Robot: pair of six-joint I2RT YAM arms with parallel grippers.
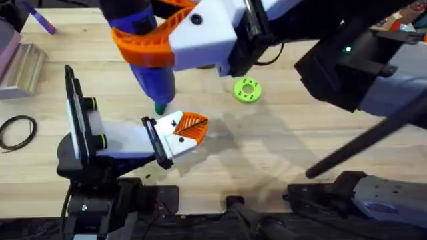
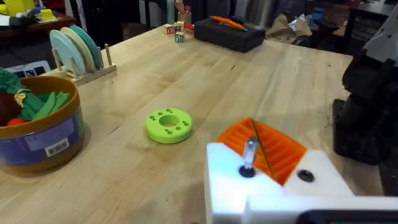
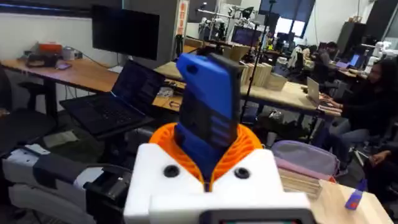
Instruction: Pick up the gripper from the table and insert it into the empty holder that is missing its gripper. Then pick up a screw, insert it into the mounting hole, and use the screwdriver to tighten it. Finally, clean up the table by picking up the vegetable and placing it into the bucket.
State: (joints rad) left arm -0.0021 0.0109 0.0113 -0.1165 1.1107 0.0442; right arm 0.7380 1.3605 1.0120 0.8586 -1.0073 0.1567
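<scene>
- Surface [image 1: 280, 153]: light wood; mounted arm fixture at its near-left side carries the holder [image 1: 175, 137].
- Right end effector [image 1: 160, 47]: high over the surface, clenched on the screwdriver [image 1: 155, 73]; blue body points down, dark-green tip right at the holder's top edge. In the right wrist view the blue body stands between the orange pads.
- Holder: white block, now bearing the orange gripper [image 1: 191, 125], so insertion looks done.
- Left end effector [image 2: 267, 168]: white block with orange pad close in its own view; a screw [image 2: 249, 155] stands in one hole. Clenched shut.
- Bucket [image 2: 40, 124]: blue side, brown-gold rim, on the surface well apart from the holder; green vegetable [image 2: 43, 104] already sits inside.
- Green disc [image 1: 247, 90]: lying loose on the surface, not part of the job.
- Step in hand, judged: screw tightening.
- Next move calls for seating the bit squarely in the screw head, straight along its axis, light downward pressure, then spin. Tilt risks slipping off.
</scene>
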